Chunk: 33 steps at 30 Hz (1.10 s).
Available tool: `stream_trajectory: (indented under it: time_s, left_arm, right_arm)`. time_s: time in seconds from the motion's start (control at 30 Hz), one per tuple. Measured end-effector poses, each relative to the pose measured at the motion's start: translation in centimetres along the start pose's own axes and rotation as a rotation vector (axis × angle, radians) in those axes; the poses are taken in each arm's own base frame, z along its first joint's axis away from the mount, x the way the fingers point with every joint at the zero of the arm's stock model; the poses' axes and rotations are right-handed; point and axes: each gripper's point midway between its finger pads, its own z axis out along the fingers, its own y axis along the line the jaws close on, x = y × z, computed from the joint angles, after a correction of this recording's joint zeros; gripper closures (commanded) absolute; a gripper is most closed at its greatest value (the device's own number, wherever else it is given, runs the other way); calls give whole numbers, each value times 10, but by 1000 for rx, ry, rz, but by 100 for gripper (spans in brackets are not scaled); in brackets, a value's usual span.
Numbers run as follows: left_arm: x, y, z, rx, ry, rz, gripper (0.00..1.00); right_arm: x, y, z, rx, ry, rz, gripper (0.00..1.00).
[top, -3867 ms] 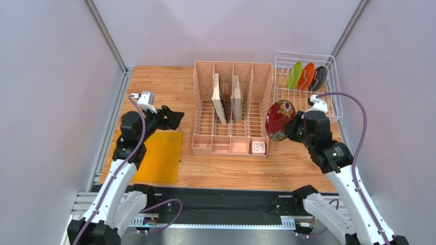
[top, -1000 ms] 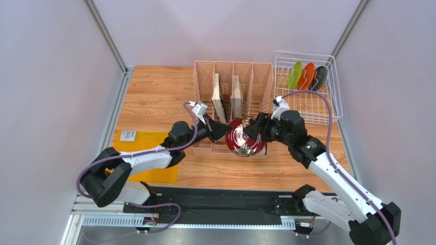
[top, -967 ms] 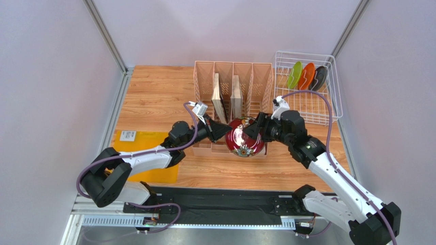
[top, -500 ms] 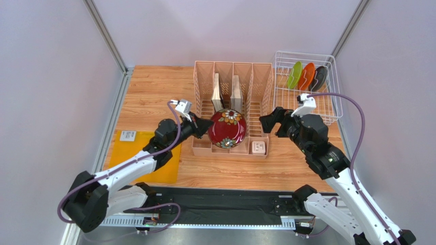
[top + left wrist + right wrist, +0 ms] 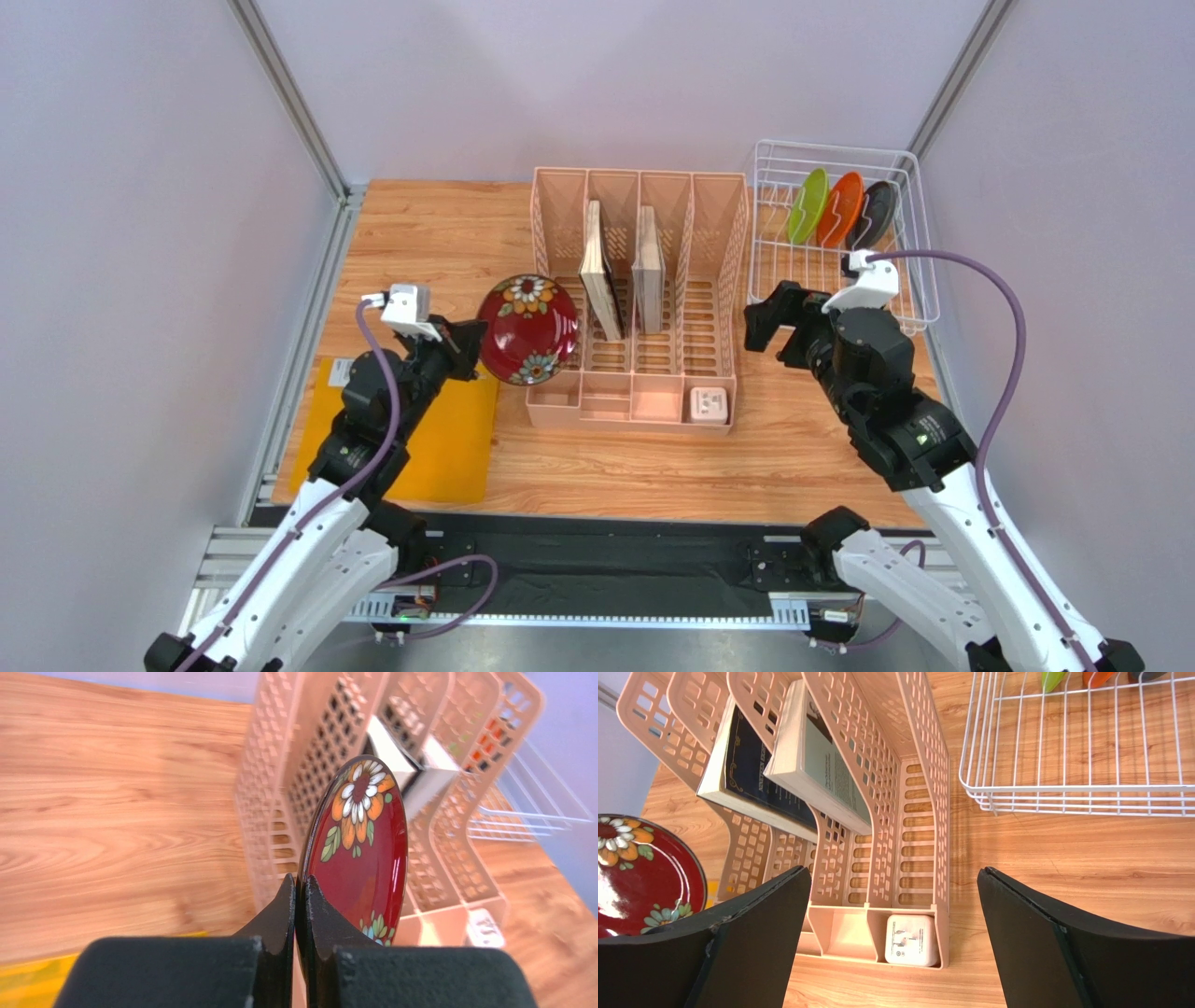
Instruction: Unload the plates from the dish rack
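Over the wooden table (image 5: 421,238), my left gripper (image 5: 473,342) was pinched tight on the rim of the dark red plate (image 5: 529,329), its two black fingers (image 5: 281,913) almost meeting on the edge in the left wrist view. The plate (image 5: 361,847) was held tilted in the air, glossy, with an orange-and-white flower near the top of its face, green leaves beside it and a smaller sprig of flowers near the bottom. From above I saw it just left of the pink slotted organizer (image 5: 536,252), near that organizer's front left corner and beside the yellow mat (image 5: 442,434). My right gripper (image 5: 776,319) hung empty with its jaws spread wide, between the organizer and the white wire dish rack (image 5: 835,144), the red plate (image 5: 640,875) showing at the left edge of its wrist camera. The lime green plate (image 5: 807,205), the orange plate (image 5: 843,207) and the dark grey plate (image 5: 878,213) leaned side by side in the rack's far end. Two books (image 5: 601,266) stood in the organizer, with a white plug adapter (image 5: 709,405) in its front right compartment.
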Motion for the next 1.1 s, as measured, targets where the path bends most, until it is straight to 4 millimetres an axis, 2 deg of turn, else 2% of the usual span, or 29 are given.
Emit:
stream_trajectory:
  time_s: [0.17, 0.37, 0.53, 0.63, 0.73, 0.87, 0.97, 1.1]
  left_arm:
    - [-8, 33, -7, -143, -9, 26, 100]
    - [-3, 89, -9, -330, 17, 3, 100]
    - [-1, 129, -5, -412, 21, -68, 100]
    - [7, 150, 7, -427, 45, -121, 100]
    - [25, 172, 24, -423, 92, -193, 100]
    - [41, 193, 48, -396, 149, -262, 100]
    - [40, 205, 71, -357, 152, -289, 100]
    - [28, 230, 103, -319, 117, -313, 100]
  right_arm:
    - [-7, 0, 2, 14, -9, 3, 4]
    - [0, 0, 16, 34, 30, -13, 4]
    - [4, -1, 24, 47, 49, -16, 4]
    - [1, -2, 34, 59, 51, -9, 4]
    - [-3, -7, 51, 87, 53, 8, 4]
    - [-3, -23, 77, 149, 71, 50, 4]
    - [-13, -41, 98, 194, 73, 104, 4]
    - [-34, -72, 121, 240, 41, 179, 5]
